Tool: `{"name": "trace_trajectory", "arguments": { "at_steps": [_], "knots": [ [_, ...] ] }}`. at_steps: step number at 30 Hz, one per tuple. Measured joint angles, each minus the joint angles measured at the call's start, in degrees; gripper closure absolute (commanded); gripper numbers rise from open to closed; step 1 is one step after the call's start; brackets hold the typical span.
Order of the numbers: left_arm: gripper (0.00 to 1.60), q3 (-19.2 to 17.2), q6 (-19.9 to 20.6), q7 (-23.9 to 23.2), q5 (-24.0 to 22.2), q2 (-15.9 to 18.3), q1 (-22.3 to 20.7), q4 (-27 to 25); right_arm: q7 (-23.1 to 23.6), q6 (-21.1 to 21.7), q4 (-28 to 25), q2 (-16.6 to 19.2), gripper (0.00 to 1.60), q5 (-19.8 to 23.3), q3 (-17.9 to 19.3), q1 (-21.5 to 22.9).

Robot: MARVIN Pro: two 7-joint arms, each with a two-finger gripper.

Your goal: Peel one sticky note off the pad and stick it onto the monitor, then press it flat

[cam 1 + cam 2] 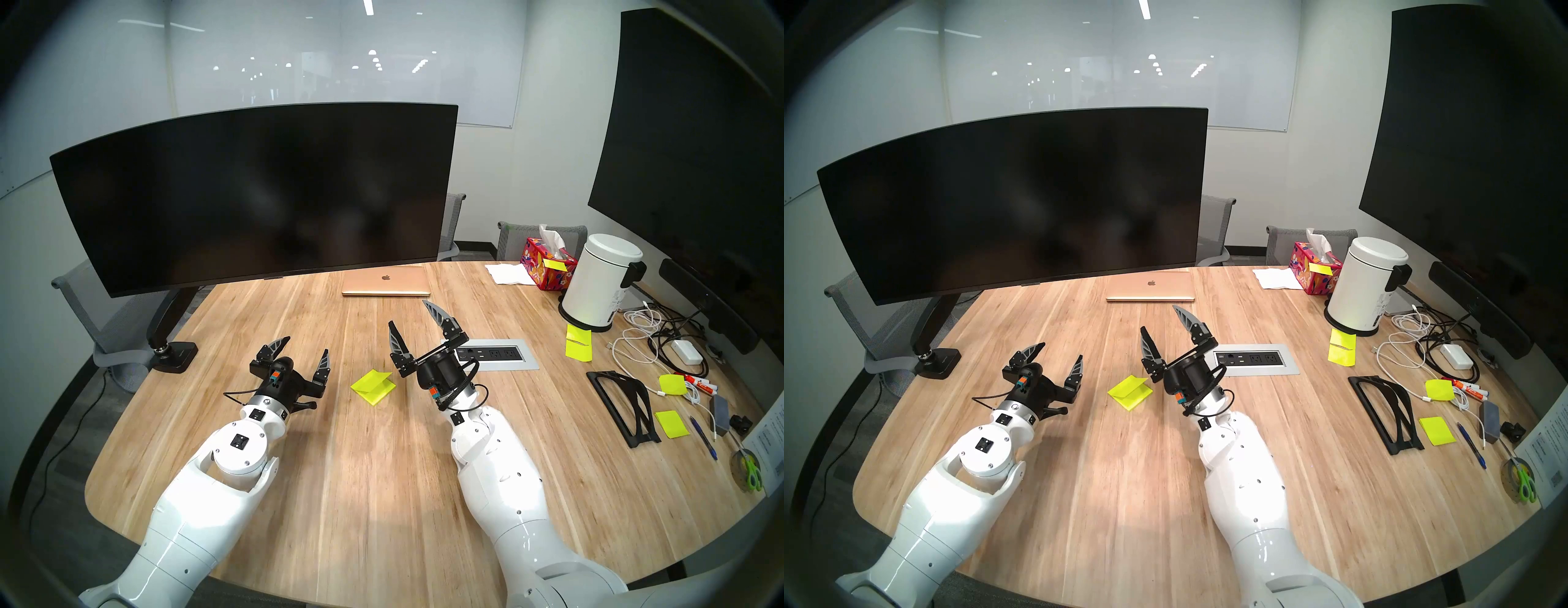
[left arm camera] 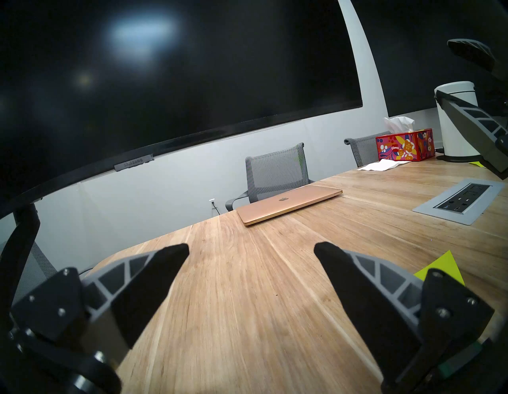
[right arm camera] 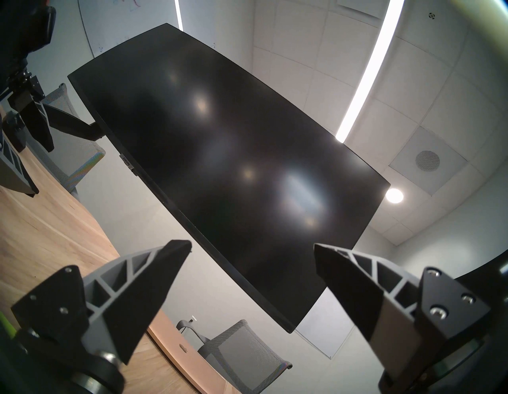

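In the head stereo left view, the small square neon yellow-green pad [image 1: 373, 387] lay flat on the light wooden table [image 1: 339, 488], its top sticky note [image 1: 370, 379] curled up from the stack, probably a ready edge to pinch. The left gripper [image 1: 303, 351] hung at the pad's nine o'clock and the right gripper [image 1: 413, 316] at its two o'clock, both released, jaws wide and empty, flanking the pad without touching it. The wide curved black monitor [image 1: 254, 191] on its jointed arm stood at twelve o'clock, its lower edge overhanging the table, open wood between. The head stereo right view showed the same layout, the pad [image 1: 1129, 391] well clear of the grey power socket panel [image 1: 1250, 360] at three o'clock. The left wrist view looked level across bare wood toward a closed rose-gold laptop [image 2: 288, 205]; only a corner of the pad [image 2: 442, 268] peeked out at four o'clock. The right wrist view tilted upward, its spread fingers [image 3: 154, 278] framing the monitor [image 3: 220, 165], suggesting that arm faced the sticking surface.
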Motion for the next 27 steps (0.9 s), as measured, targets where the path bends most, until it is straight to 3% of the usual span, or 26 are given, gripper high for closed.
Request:
{"name": "trace_trajectory", "arguments": {
  "at_steps": [27],
  "knots": [
    [0.0,0.0,0.0,0.0,0.0,0.0,0.0,0.0,0.0,0.0,0.0,0.1,0.0,0.0,-0.1,0.0]
  ]
}}
